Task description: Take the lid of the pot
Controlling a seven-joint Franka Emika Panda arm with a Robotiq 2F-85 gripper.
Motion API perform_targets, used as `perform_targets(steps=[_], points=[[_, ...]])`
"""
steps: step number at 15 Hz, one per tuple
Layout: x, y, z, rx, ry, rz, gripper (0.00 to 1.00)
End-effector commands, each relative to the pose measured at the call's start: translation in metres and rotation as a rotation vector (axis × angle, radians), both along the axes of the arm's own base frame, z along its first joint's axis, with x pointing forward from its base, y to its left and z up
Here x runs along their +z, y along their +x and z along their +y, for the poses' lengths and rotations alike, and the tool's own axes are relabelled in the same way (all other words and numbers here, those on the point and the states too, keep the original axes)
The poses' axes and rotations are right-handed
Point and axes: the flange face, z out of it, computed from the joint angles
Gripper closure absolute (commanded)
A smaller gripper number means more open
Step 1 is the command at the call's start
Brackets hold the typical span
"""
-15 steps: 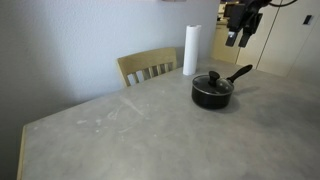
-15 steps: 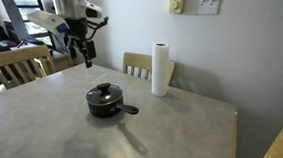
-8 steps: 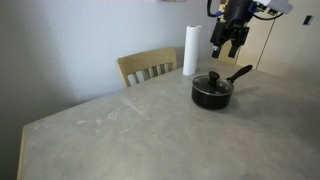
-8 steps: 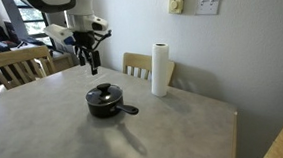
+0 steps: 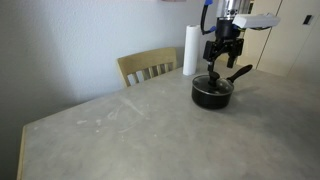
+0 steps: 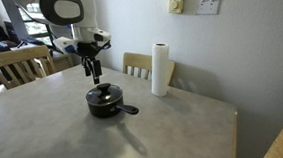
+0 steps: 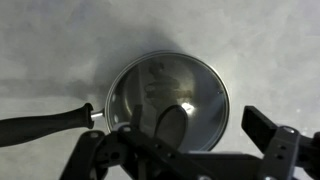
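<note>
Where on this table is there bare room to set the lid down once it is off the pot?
The broad tabletop between the pot and the near edge, in front of the chair, is bare. Crowded only at the far end: pot, its lid, the paper towel roll and the gripper above.
</note>
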Motion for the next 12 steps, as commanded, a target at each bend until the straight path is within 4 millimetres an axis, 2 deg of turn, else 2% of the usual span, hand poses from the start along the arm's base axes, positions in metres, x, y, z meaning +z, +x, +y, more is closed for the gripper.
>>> perform_targets(steps=[1, 6, 12], points=[[-0.018, 0.020, 0.005, -0.094, -0.002, 0.007, 0.00], [-0.029, 0.041, -0.008, -0.255, -0.026, 0.010, 0.00], [-0.040, 0.043, -0.040, -0.393, -0.055, 0.033, 0.00]])
